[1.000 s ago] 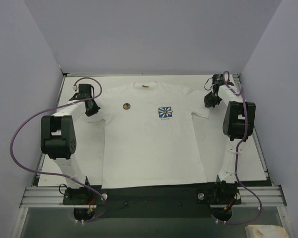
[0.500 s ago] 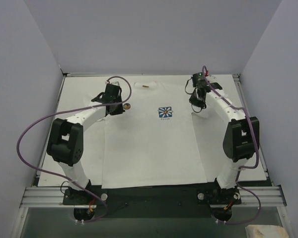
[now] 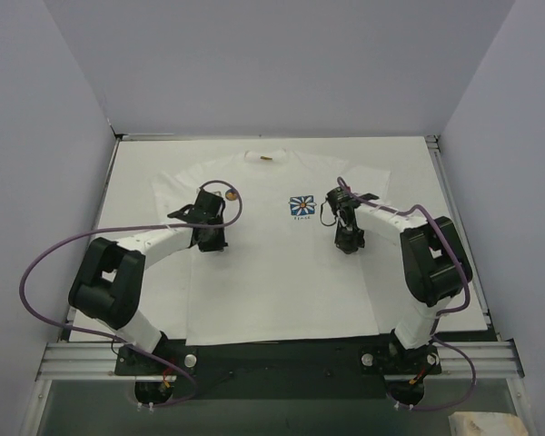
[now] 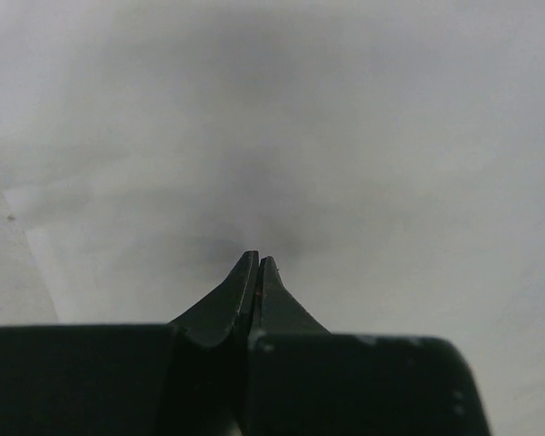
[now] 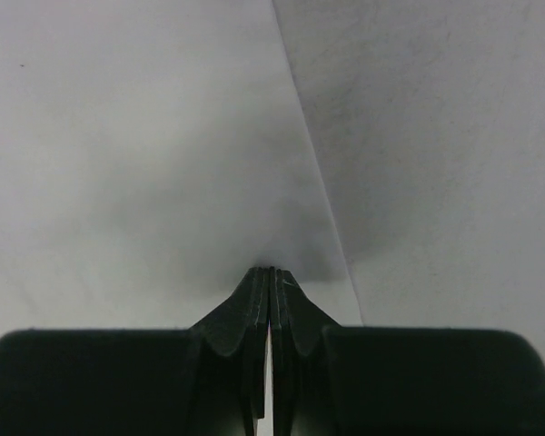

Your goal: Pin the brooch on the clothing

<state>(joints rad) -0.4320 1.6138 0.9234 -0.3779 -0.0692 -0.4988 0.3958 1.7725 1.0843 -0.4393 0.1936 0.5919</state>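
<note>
Overhead, left pincer (image 3: 210,242) and right pincer (image 3: 348,243), both clenched, point down at the white T-shirt (image 3: 272,282) spread flat on the counter (image 3: 409,163); brooch discernible near the left pincer.

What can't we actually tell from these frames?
Brooch: visible, but its fine detail not identifiable. In the top view the left arm's purple cable loops over the T-shirt; the wrist views show only blurred white surfaces.
Whether the shut left gripper and right gripper pinch fabric: in the wrist views, the fingertips cover the contact.
Word on the blue print: top view, too small.
</note>
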